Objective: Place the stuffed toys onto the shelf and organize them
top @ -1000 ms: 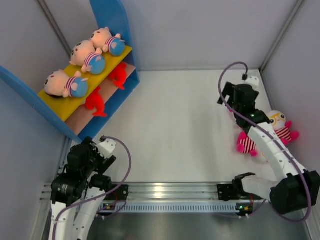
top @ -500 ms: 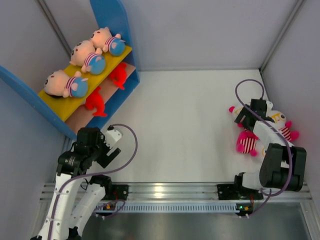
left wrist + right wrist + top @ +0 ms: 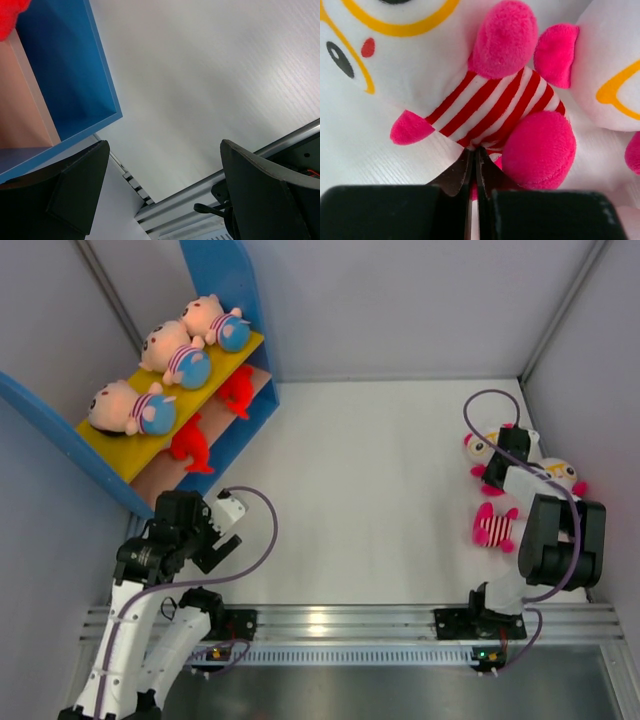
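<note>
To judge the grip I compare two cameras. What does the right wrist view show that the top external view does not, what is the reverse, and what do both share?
Only right wrist: the right gripper shut, its tips pinching the striped shirt hem of an owl toy. Only top external: the shelf with three peach dolls above and two red creatures below, and the open left gripper. Both: the pinched owl and a second owl beside it.

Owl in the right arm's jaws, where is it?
Top view, far right of the table: the owl lies beside a second owl, the right gripper pinching its striped shirt.
</note>
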`<act>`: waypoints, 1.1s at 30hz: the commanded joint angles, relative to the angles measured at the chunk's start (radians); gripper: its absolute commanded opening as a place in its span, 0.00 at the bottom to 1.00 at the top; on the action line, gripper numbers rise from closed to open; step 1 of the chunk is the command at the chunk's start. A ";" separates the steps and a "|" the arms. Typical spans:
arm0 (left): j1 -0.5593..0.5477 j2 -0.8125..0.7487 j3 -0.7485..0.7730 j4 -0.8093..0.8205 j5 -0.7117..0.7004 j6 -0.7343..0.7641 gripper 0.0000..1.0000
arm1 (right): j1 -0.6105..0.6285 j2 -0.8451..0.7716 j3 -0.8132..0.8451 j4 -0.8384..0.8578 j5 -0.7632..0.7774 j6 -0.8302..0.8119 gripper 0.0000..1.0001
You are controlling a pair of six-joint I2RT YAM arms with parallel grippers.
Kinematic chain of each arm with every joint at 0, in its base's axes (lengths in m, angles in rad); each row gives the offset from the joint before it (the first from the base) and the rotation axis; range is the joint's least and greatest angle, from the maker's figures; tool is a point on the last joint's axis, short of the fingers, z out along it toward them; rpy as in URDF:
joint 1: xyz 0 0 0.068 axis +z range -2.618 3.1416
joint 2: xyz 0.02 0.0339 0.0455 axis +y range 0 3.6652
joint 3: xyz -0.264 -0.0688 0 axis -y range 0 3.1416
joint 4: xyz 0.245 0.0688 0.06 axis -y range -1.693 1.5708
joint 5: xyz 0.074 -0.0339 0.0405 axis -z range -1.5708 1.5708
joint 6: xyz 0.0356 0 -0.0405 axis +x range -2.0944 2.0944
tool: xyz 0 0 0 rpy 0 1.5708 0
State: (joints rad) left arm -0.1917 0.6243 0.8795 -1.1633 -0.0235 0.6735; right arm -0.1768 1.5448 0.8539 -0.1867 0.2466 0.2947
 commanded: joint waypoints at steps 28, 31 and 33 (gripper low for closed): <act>0.064 0.106 0.154 0.027 0.189 -0.167 0.98 | 0.941 -0.134 0.180 0.228 -0.146 0.036 0.00; 0.069 0.124 0.217 0.036 0.266 -0.209 0.98 | 1.000 -0.068 0.177 0.261 -0.205 0.060 0.00; 0.069 0.133 0.246 0.040 0.332 -0.225 0.98 | 1.059 -0.028 0.221 0.245 -0.216 0.073 0.00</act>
State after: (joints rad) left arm -0.1299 0.7486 1.0622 -1.1633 0.1825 0.4976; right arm 0.8154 1.4555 1.0302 -0.0139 0.1005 0.3260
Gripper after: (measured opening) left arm 0.983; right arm 0.004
